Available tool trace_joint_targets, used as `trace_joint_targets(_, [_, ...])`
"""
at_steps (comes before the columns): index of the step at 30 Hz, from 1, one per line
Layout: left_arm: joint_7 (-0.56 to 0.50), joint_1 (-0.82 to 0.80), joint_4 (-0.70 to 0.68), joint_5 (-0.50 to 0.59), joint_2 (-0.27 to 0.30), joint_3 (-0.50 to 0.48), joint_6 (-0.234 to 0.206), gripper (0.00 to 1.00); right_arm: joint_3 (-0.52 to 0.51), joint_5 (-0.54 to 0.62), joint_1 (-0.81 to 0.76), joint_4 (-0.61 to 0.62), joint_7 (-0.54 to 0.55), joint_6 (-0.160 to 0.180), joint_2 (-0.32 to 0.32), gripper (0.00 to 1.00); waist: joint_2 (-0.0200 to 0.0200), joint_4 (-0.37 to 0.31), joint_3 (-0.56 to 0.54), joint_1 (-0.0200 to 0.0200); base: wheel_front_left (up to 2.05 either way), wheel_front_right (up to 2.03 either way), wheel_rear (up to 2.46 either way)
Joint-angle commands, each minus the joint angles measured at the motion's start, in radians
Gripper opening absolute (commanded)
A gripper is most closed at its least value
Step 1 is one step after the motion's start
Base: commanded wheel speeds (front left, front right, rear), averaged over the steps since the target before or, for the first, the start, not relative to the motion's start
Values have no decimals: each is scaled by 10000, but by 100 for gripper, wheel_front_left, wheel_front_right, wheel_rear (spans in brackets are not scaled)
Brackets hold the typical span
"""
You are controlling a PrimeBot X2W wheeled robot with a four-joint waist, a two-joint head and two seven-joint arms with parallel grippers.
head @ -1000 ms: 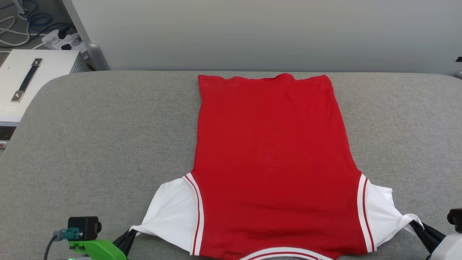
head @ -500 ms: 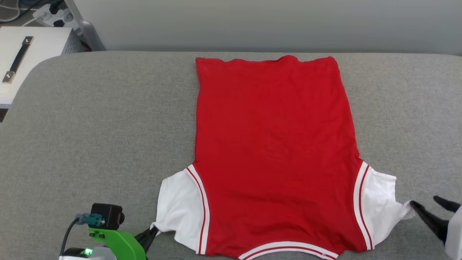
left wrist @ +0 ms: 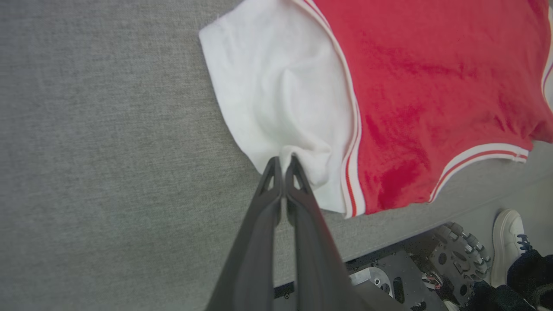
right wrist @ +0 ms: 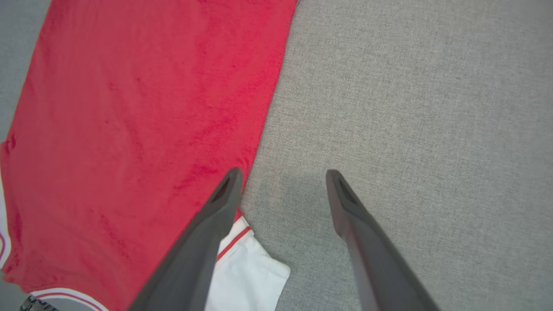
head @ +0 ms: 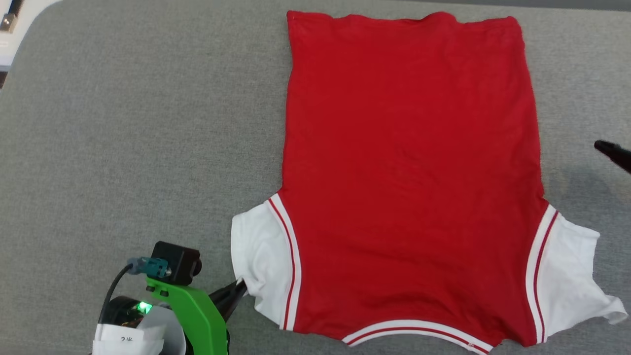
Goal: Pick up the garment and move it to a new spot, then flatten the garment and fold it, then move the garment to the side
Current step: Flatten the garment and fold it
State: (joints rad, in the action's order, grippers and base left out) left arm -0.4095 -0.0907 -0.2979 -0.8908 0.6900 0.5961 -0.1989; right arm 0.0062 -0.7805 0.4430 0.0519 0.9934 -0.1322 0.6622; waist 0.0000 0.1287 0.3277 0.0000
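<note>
Nearest the robot, the left end effector (left wrist: 283, 160) is pinched shut on a puckered corner of the white sleeve (left wrist: 276, 86). The garment (head: 409, 172) lies spread on the grey bench (head: 123, 123), plain red side up, collar near and hem far. The right end effector (right wrist: 281, 177) hangs wide open and empty just beside the garment's red side edge. The cloth looks thin, light and limp, likely to drape and crease, so edge pinches at sleeve or hem corners should suit it best.

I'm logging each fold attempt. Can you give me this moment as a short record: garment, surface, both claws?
garment: red jersey shirt with white short sleeves and striped trim, spread flat, plain side up
surface: grey fabric-covered table
left claw: shut on the edge of the shirt's left sleeve
right claw: open, holding nothing, above the table beside the shirt's right edge
nearby: a person's white shoe
</note>
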Motion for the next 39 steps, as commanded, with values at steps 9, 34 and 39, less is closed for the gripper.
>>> trace_joint_targets(9, [-8,-738,-568,578,-284,336,56,0,-519,1878,3665,-1447,2608,15,-1152,100,0,1707,2120,0,0,0,0])
trace_joint_targets(34, [514,-1635,-190,748,-1240,717,631,0,-666,4872,6686,-4011,3263,15,-1331,100,0,3069,3570,0,0,0,0])
trace_joint_targets(39, [556,-1725,-32,690,-1341,721,661,0,-364,4572,6326,-4037,3238,15,-1029,0,0,3098,3527,0,0,0,0])
